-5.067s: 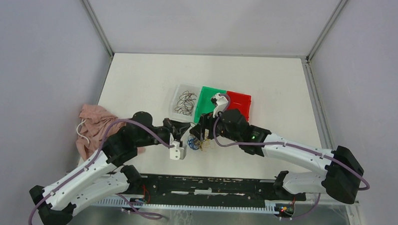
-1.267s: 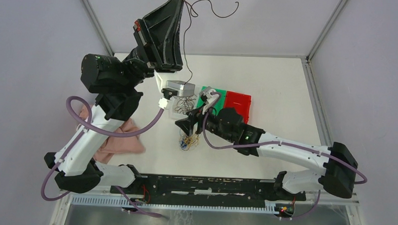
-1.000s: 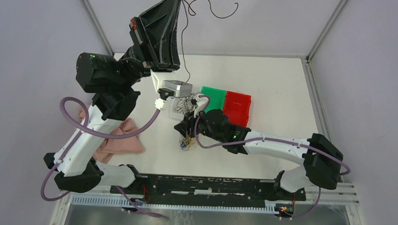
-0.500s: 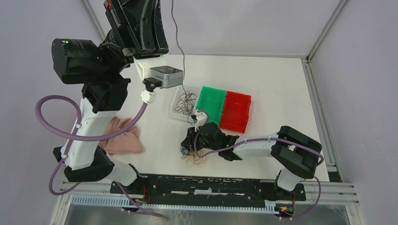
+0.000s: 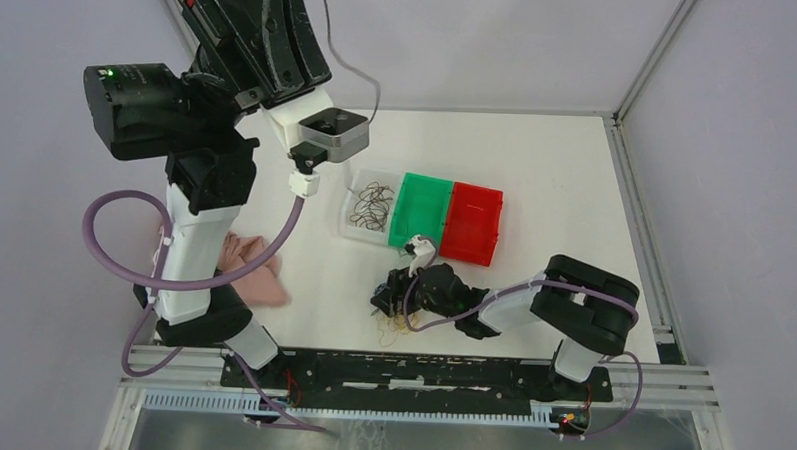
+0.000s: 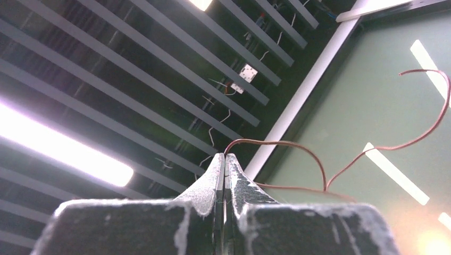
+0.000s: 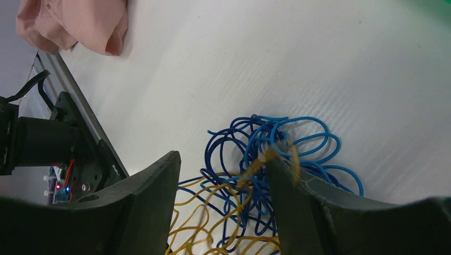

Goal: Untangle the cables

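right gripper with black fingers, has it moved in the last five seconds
Yes. The right gripper has drawn back toward the bottom of the top view, away from the green plastic bin.

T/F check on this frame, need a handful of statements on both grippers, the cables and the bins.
1. The left fingers are shut on a brown cable. True.
2. The right fingers are clamped on the blue cables. False: they stand open over the tangle of blue and yellow cables.
3. The clear bin holds dark cables. True.
4. The red bin holds the yellow cables. False: no cables show in it; the yellow ones lie on the table with the blue.
5. The pink cloth lies at the table's right edge. False: it is on the left.
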Tool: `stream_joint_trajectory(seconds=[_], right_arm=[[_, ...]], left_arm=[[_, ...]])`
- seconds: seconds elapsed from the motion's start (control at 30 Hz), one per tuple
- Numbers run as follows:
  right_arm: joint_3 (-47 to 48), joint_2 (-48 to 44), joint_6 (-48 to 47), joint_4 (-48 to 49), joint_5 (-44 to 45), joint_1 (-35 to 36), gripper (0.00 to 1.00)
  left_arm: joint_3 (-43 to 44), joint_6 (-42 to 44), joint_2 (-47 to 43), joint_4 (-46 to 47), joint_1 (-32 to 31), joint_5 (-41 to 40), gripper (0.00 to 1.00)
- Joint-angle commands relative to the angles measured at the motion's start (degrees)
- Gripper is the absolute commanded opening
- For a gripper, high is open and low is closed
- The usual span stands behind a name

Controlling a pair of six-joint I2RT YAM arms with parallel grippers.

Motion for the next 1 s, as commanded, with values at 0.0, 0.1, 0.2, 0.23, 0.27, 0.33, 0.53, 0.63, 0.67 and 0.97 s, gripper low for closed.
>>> stream_joint_trajectory(seconds=[0.0, 0.1, 0.2, 0.23, 0.27, 0.33, 0.53, 0.63, 0.67, 0.97], right_arm=[[-6.7, 0.4, 1.5, 2.9, 3.1, 0.1, 0.7], [-10.3, -1.0, 1.9, 4.4, 3.7, 0.1, 0.75], [-14.0, -4.0, 1.8, 4.8, 4.9, 0.2, 0.77], [-14.7, -5.3, 1.6, 4.4, 5.5, 0.1, 0.78], [-15.0, -7.0, 1.2, 3.4, 5.8, 0.1, 0.78], [-13.9, -10.7, -0.3, -1.1, 5.9, 0.1, 0.78], [-5.3, -24.4, -4.1, -17.9, 5.4, 0.1, 0.79], [-1.2, -29.8, -5.4, -25.2, 5.4, 0.1, 0.8], [0.1, -31.1, -5.7, -27.2, 5.5, 0.1, 0.81], [8.1, -35.1, -7.3, -32.9, 6.0, 0.1, 0.84]], left_arm=[[3.5, 7.2, 0.9, 2.0, -0.2, 0.9, 0.04], [2.9, 7.9, -0.3, 1.3, -0.2, -0.4, 0.04], [2.0, 7.3, -1.5, 0.5, -0.1, -2.3, 0.04], [0.7, 7.1, -2.3, 0.5, -0.2, -3.2, 0.04], [-1.5, 6.9, -3.6, 0.4, -0.2, -4.1, 0.04], [-7.7, 6.1, -6.8, 0.5, -0.2, -6.0, 0.03], [-32.7, 8.5, -18.3, -7.3, -0.1, -10.9, 0.04], [-40.9, 8.3, -22.2, -12.3, -0.2, -12.7, 0.04], [-42.9, 8.0, -23.2, -14.3, -0.2, -13.6, 0.03], [-50.0, -4.8, -25.9, -32.6, -0.2, -27.1, 0.03]])
